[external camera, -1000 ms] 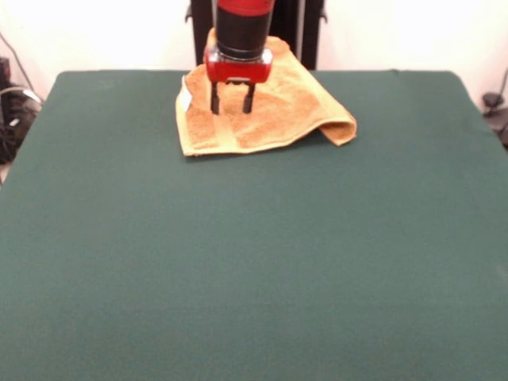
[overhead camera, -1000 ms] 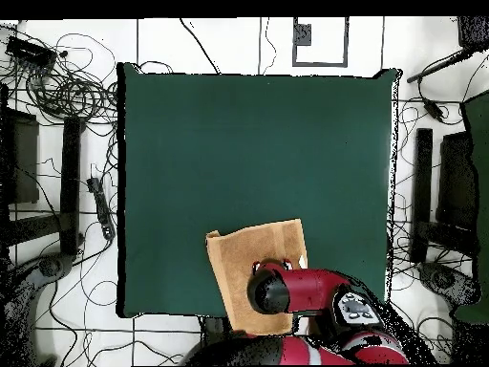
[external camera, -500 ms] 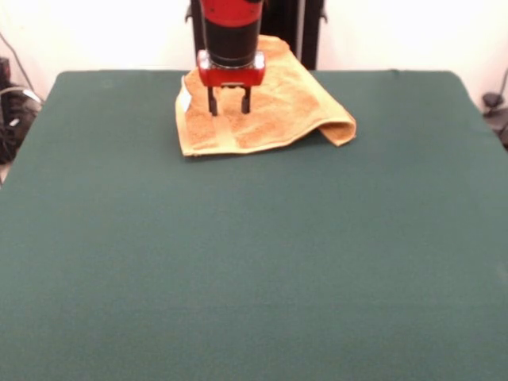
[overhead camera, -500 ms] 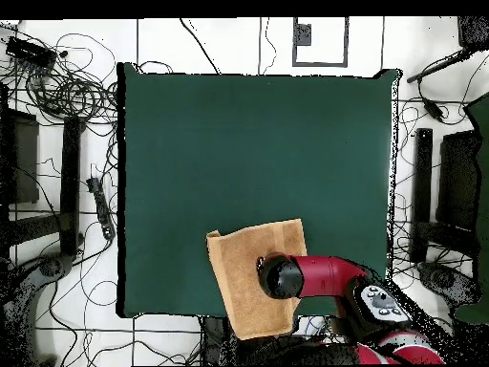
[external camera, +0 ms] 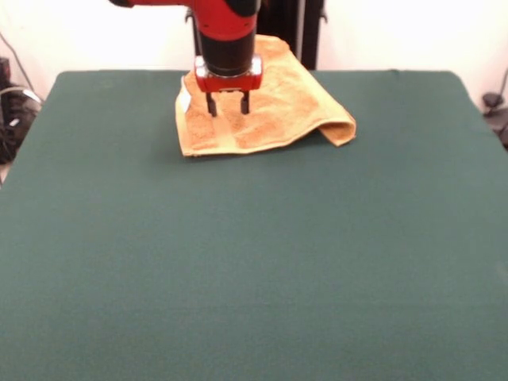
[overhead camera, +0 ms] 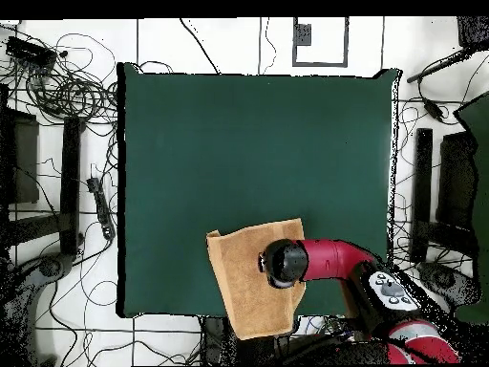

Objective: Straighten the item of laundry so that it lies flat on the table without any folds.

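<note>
Front view, gripper (external camera: 228, 104) still over towel (external camera: 278, 107)

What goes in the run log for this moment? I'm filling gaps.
gripper: open, above towel | towel: folded, overhanging table edge | task: unfinished

A pale wall (external camera: 413, 32) runs behind the table, brightly lit and plain. From above, the floor (overhead camera: 220, 38) is white, crossed by dark lines like tile joints. Black cables (overhead camera: 67, 86) lie in loops and tangles off one short side, thickest near a corner. Long dark stands (overhead camera: 69, 182) lie on the floor along both short sides. A grey-framed square (overhead camera: 320, 40) sits on the floor beyond the long edge at the top. In the front view, dark gear (external camera: 12, 103) shows at the left edge and a small dark object (external camera: 494, 103) at the right.
</note>
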Controlling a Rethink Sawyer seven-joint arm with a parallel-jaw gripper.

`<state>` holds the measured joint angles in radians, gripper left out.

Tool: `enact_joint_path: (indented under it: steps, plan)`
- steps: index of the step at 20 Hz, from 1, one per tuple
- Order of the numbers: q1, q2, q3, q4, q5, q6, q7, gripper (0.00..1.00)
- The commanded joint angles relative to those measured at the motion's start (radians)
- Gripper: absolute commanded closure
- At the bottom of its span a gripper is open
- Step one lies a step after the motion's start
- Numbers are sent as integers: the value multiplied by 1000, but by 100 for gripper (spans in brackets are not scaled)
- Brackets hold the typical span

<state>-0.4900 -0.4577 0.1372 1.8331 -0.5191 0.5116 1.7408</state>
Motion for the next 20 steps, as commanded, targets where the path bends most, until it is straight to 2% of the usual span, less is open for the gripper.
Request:
enact_joint_path:
  steps: [1,6,12,20]
  plan:
    - [-40,207,61,-322,-156,-240,-56,0]
    - [-42,182,66,-290,-181,-277,-24,0]
    - [-44,77,72,-187,-152,-188,-24,0]
    - [-46,37,76,-158,-145,-150,-31,0]
